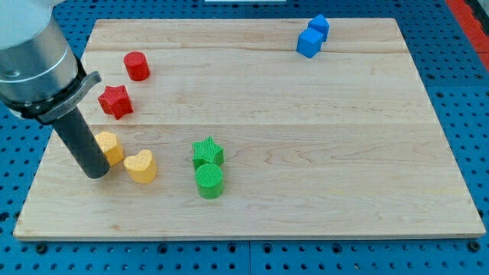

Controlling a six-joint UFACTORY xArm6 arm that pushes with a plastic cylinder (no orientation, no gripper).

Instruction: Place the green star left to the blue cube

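Note:
The green star [207, 151] lies on the wooden board [306, 153] a little left of its middle, touching a green cylinder [209, 181] just below it. The blue cube [309, 43] sits near the view's top right, touching a second blue block [319, 27] above it. My tip [96, 173] rests on the board at the view's left, touching the left side of a yellow block [109, 147]. It is well left of the green star and far from the blue cube.
A yellow heart [141, 166] lies right of my tip. A red star [115, 101] and a red cylinder [137, 66] sit at the upper left. The arm's grey body [34, 61] overhangs the board's left edge. Blue pegboard [458, 76] surrounds the board.

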